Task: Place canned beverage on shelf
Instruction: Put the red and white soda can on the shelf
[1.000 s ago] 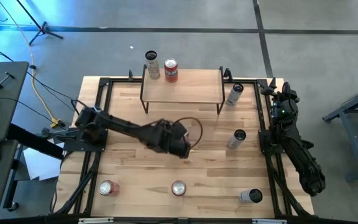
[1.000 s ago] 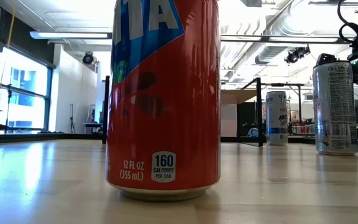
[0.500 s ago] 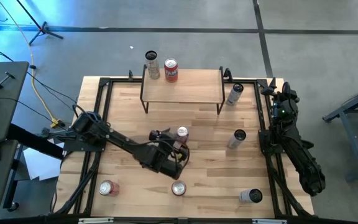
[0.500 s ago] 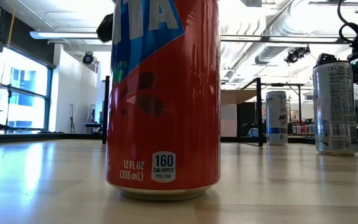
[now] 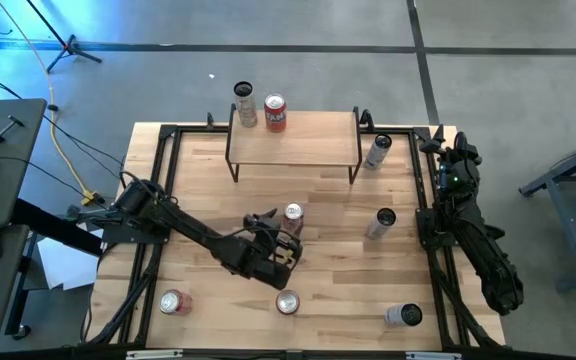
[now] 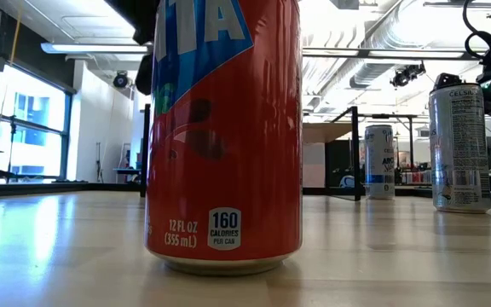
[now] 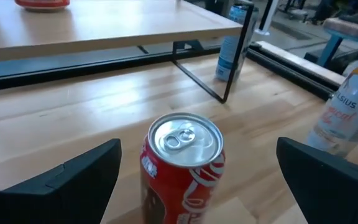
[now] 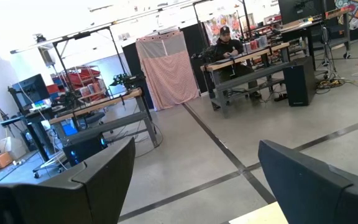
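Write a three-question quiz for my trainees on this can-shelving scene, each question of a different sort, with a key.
1. True or false: the left gripper is open, with the red cola can upright ahead of its fingers.
2. How many cans stand on the shelf?
A. none
B. two
C. four
3. Fill in: the right arm waits folded along the table's ____ edge, as seen from above.

Key:
1. True; the fingers stand apart short of the can and do not touch it.
2. B: a silver can and a red can, both at its left end.
3. right; its right gripper faces the room.
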You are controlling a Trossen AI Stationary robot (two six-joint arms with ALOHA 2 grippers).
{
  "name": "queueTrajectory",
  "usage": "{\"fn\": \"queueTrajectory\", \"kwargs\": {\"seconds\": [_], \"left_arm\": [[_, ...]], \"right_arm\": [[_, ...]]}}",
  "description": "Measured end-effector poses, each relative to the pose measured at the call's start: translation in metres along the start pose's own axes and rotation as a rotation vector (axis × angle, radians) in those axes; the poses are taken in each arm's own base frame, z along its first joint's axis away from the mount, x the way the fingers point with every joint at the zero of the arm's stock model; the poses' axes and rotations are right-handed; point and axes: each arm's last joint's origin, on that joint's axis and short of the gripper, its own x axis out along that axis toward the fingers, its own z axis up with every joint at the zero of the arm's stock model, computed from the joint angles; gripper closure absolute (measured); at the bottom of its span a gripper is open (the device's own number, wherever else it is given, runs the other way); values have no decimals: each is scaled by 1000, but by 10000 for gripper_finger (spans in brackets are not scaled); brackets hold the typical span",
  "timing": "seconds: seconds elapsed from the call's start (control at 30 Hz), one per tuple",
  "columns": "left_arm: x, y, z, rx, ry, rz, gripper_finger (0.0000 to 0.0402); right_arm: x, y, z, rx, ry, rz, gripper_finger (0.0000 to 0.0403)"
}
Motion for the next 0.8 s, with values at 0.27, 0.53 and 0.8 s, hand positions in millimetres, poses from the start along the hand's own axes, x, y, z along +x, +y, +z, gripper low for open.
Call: {"fn": "queueTrajectory", "kwargs": {"seconds": [0.27, 0.53, 0.8], "left_arm": [[9, 5, -15, 31, -68, -36, 2], [28, 13, -16, 30, -55, -63, 2], [54, 19, -10, 30, 14, -73, 2]], "right_arm": [[0, 0, 0, 1, 0, 0, 75], [0, 0, 0, 0, 0, 0, 75], [0, 0, 0, 0, 0, 0, 75]]}}
